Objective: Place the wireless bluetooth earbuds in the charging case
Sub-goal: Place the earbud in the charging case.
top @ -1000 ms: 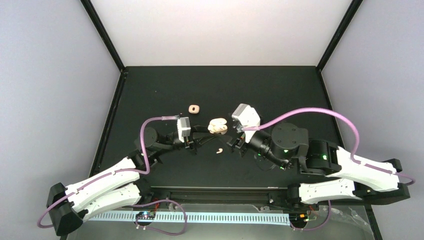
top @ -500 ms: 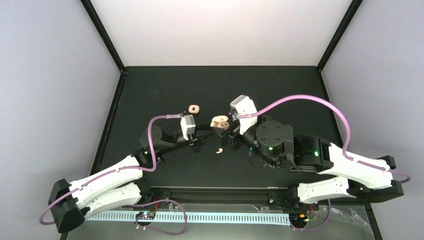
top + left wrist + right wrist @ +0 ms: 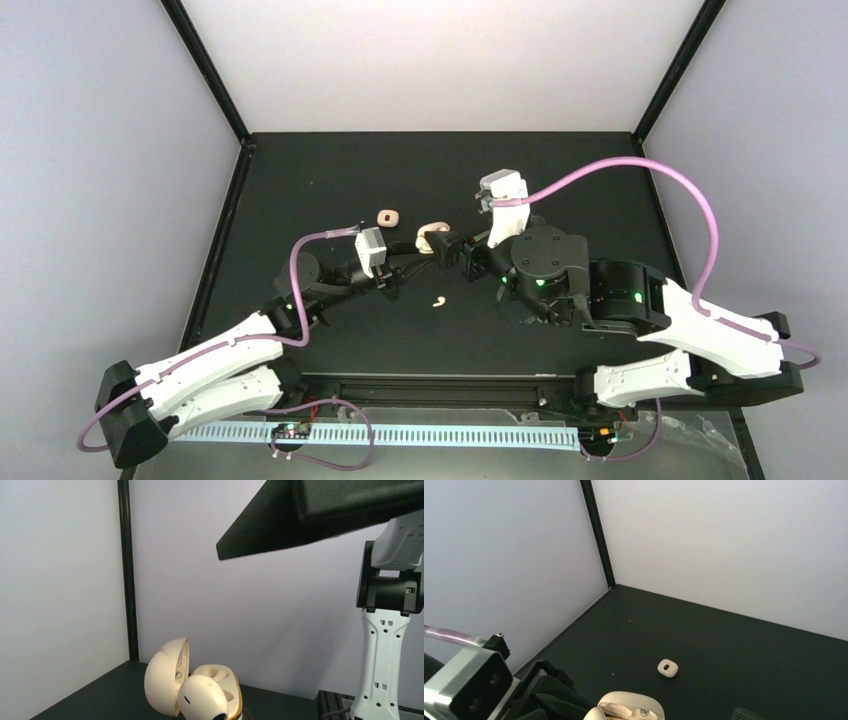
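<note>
The cream charging case is open and held off the table at the tip of my left gripper. In the left wrist view its lid stands up at the left. A white earbud sits at the near end of the base; the far socket is empty. The left fingers reach the case from the left, with the earbud beside them. My right gripper is close on the case's right, with one fingertip far to the side. Another earbud lies loose on the table.
A small pale square piece with a dark hole in its middle lies on the black table behind and left of the held case; it also shows in the right wrist view. Black frame posts and white walls enclose the table.
My right gripper swung away from the loose earbud and up to the case's right side. My left gripper carried the case a little farther from the arms' bases.
</note>
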